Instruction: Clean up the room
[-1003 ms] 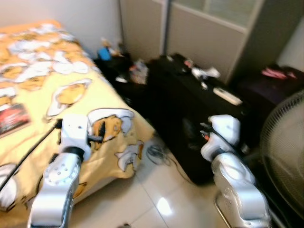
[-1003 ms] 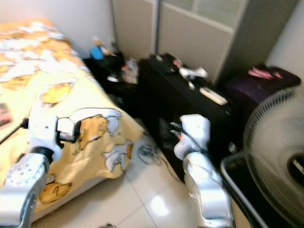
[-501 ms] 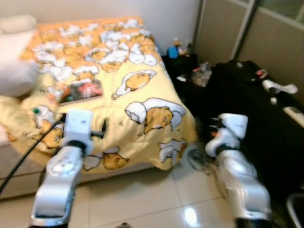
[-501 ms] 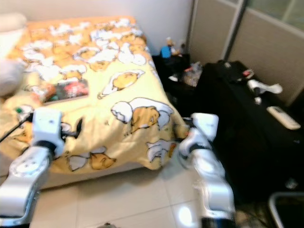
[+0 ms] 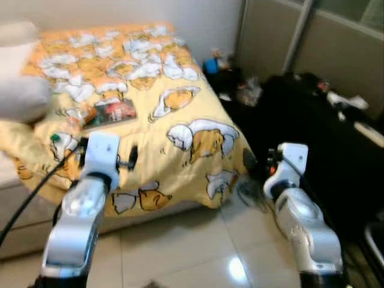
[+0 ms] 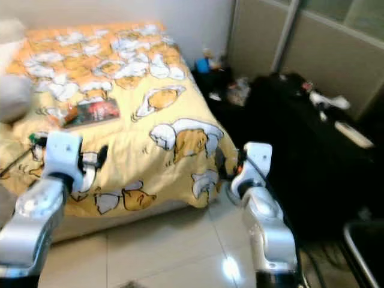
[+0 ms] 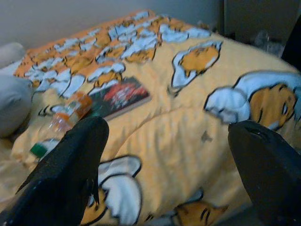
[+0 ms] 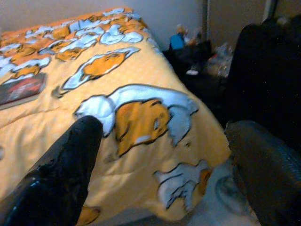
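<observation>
A bed with a yellow cartoon-print blanket [image 5: 180, 120] lies ahead of me on the left. On it lie a red and black book [image 7: 120, 96] and a plastic bottle [image 7: 61, 122] with an orange label and green cap, beside a grey pillow [image 7: 11, 101]. My left gripper [image 7: 169, 129] is raised over the blanket's near edge, open and holding nothing. My right gripper [image 8: 164, 127] hangs open near the bed's foot corner, also holding nothing. The book [image 5: 114, 112] sits well beyond the left gripper [image 5: 123, 161].
Black luggage [image 5: 312, 120] with small items and a white remote [image 6: 351, 133] on top stands at the right. A cluttered dark stand [image 5: 225, 69] sits in the far corner by beige sliding doors [image 5: 336, 42]. A coiled cable [image 5: 249, 192] lies on the glossy tile floor [image 5: 192, 252].
The whole view has swung left, from the fan and black luggage to the bed. Both arms keep the same raised pose with open fingers.
</observation>
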Robot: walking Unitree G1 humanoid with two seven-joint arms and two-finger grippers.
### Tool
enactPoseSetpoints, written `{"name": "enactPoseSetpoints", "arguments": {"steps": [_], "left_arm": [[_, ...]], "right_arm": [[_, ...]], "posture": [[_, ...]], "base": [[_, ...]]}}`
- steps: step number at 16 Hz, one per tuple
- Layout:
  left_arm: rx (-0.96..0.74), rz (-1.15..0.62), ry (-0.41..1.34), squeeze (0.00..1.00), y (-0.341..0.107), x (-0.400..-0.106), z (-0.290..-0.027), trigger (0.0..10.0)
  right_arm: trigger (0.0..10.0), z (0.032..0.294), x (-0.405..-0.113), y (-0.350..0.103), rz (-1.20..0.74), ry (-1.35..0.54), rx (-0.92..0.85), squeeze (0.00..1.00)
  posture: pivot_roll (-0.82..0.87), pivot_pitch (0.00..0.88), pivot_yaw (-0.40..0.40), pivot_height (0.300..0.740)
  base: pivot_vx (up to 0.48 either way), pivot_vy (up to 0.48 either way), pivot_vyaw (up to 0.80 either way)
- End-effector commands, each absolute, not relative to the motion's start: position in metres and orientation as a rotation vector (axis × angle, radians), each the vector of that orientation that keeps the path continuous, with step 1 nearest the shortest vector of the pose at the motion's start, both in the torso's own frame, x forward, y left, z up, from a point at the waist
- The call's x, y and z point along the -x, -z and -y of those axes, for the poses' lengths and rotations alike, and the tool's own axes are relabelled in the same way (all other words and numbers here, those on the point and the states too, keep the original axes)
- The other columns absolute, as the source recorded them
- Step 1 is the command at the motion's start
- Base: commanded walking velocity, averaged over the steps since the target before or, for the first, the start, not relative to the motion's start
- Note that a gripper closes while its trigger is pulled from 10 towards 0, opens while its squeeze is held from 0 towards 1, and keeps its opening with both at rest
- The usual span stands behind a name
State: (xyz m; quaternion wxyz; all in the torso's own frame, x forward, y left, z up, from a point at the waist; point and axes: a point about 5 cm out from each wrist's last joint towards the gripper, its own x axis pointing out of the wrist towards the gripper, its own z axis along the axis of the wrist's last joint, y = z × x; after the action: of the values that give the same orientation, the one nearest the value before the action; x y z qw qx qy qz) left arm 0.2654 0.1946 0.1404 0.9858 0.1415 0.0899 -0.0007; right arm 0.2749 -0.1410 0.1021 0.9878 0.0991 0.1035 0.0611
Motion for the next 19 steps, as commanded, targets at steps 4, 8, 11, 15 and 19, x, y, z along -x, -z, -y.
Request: {"name": "enactPoseSetpoints", "arguments": {"steps": [4,8,11,15,19], "left_arm": [[-0.29,-0.182,0.011,0.0,-0.141,-0.265,-0.194,10.0],[-0.24,-0.145,-0.02,0.0,-0.15,-0.27,-0.199,10.0],[-0.242,-0.141,-0.027,0.0,-0.153,-0.272,-0.202,10.0],[-0.253,-0.141,-0.026,0.0,-0.154,-0.276,-0.203,10.0],[-0.249,-0.146,-0.036,0.0,-0.153,-0.278,-0.206,10.0]], "right_arm": [[10.0,0.14,-0.276,-0.112,-0.186,-0.127,-0.171,0.0],[10.0,0.13,-0.277,-0.115,-0.167,-0.196,-0.116,0.0],[10.0,0.127,-0.279,-0.116,-0.165,-0.226,-0.121,0.0],[10.0,0.122,-0.284,-0.118,-0.154,-0.261,-0.089,0.0],[10.0,0.123,-0.288,-0.122,-0.129,-0.259,-0.041,0.0]], "posture": [[-0.08,0.0,0.004,0.74],[-0.07,0.0,0.015,0.74],[-0.07,0.0,0.022,0.74],[-0.07,0.0,0.031,0.74],[-0.07,0.0,0.031,0.74]], "base": [[0.0,0.211,0.0],[0.0,0.0,0.0],[0.321,0.0,0.8],[0.358,0.0,0.8],[0.358,0.0,0.4]]}}
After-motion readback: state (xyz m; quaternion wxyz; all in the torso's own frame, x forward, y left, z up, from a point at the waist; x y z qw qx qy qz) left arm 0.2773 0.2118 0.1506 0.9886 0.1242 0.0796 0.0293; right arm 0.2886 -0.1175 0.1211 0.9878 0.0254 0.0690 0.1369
